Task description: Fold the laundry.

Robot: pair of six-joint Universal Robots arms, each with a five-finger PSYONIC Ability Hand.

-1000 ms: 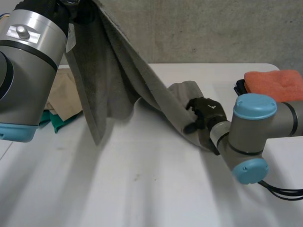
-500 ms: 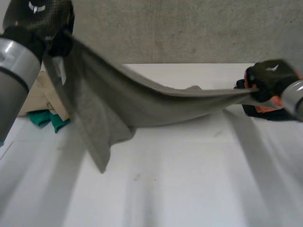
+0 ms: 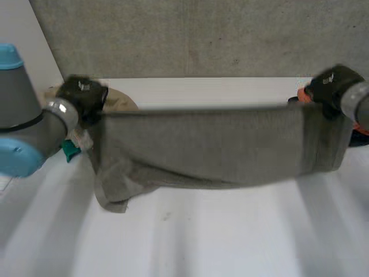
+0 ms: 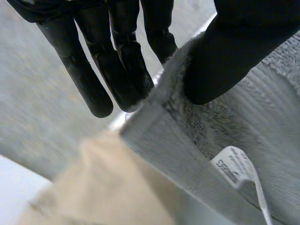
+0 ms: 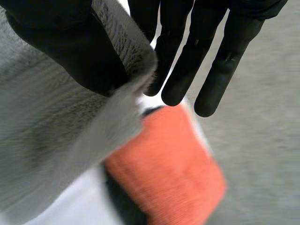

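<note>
I hold the grey towel (image 3: pixel 202 147) stretched wide between both hands above the white table (image 3: pixel 219 248), and it hangs lowest toward my left side. My left hand (image 3: pixel 83 93) pinches one top corner between thumb and fingers, close to the towel's white label (image 4: pixel 233 167). My right hand (image 3: pixel 333 81) pinches the opposite top corner the same way. A beige cloth (image 4: pixel 103 187) lies past the left hand with a green cloth (image 3: pixel 70 151) beside it. An orange cloth (image 5: pixel 173 161) lies below the right hand.
</note>
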